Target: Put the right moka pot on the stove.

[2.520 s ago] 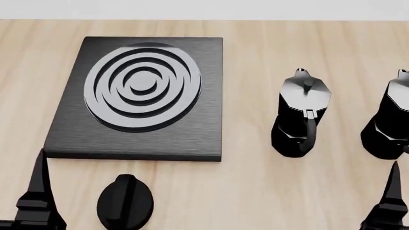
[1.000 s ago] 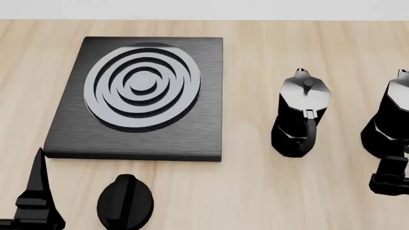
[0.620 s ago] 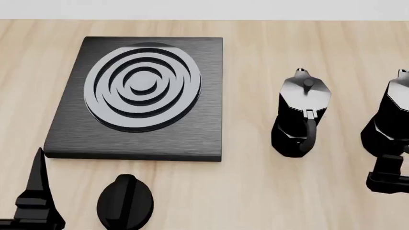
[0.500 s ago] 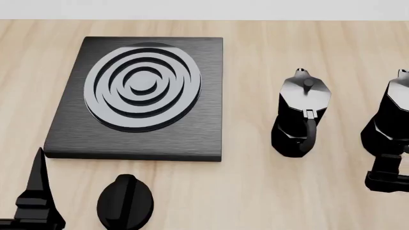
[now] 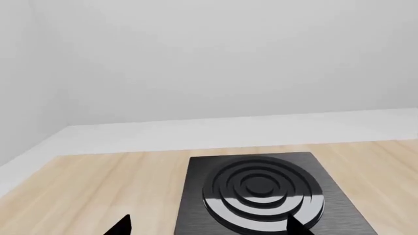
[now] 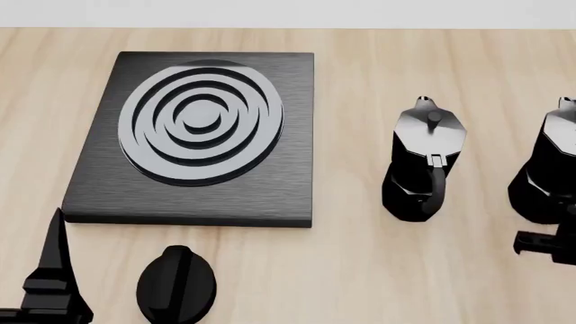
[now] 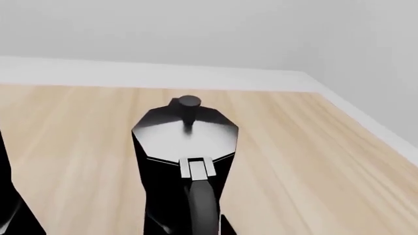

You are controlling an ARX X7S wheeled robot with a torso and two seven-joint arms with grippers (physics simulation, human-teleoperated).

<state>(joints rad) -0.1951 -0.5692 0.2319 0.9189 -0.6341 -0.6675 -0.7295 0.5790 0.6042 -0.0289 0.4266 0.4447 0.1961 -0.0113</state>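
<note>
The right moka pot [image 6: 551,169], black and faceted, stands at the head view's right edge, partly cut off. In the right wrist view it [image 7: 186,147] fills the centre, handle [image 7: 201,205] toward the camera. My right gripper [image 6: 544,244] is just in front of it. One fingertip [image 7: 228,226] shows close beside the handle with a sliver of wood between; the other is lost against the black pot. The stove [image 6: 216,135] lies far left, also in the left wrist view [image 5: 261,196]. My left gripper [image 6: 56,283] is open and empty near the stove's front left corner.
A second, identical moka pot [image 6: 423,162] stands between the stove and the right pot; its dark edge shows in the right wrist view [image 7: 10,205]. A small round black knob [image 6: 175,283] lies in front of the stove. The wooden table [image 6: 360,270] ends at a white wall behind.
My right gripper has turned and moved from the bottom edge forward to the right pot's handle. The left gripper, both pots and the stove have not moved.
</note>
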